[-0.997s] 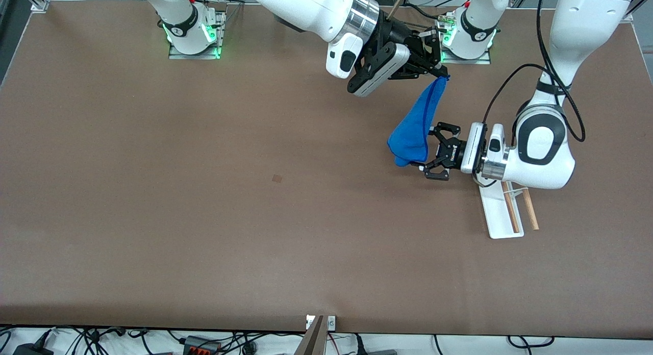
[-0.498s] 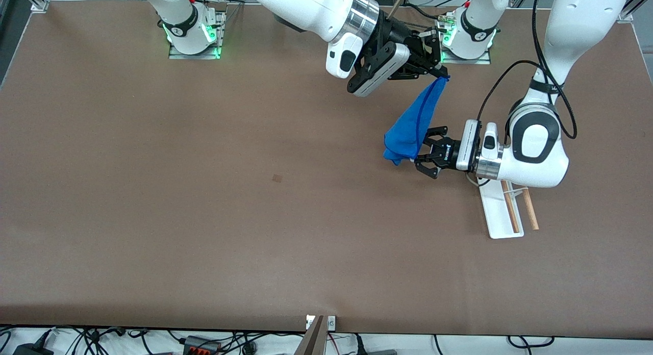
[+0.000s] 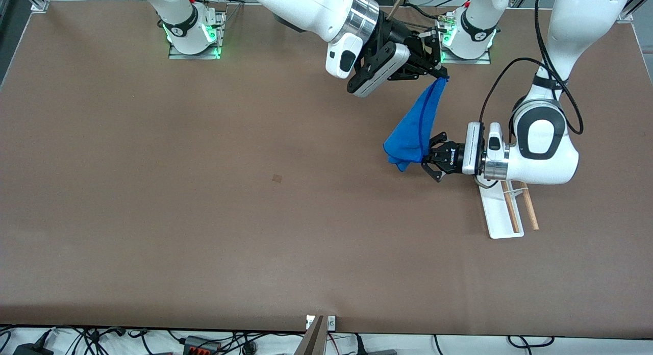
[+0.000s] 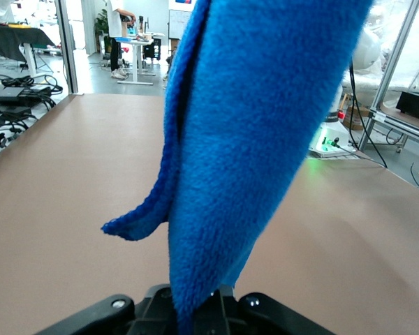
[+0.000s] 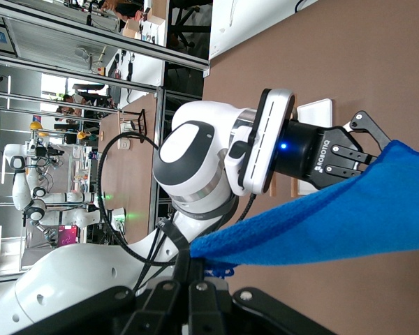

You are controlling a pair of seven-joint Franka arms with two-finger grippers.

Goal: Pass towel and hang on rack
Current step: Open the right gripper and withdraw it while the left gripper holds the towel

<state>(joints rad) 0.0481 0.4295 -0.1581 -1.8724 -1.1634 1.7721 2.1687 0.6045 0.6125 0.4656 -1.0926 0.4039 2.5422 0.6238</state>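
Both grippers grasp the bright blue towel (image 3: pixel 416 128), stretched in the air over the bench (image 3: pixel 204 217): the right gripper (image 3: pixel 443 75) clenches its top corner, the left gripper (image 3: pixel 427 157) is clamped on its lower edge. The rack (image 3: pixel 502 214) stands on the bench under the left arm's wrist

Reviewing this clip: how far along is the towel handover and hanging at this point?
Done: the towel is up off the table, pinched at one corner by the right end effector. In hand: the handover, with the left end effector shut on the towel's lower part while the right one has not let go. Left: release by the right, then draping over the rack, whose rods are bare.
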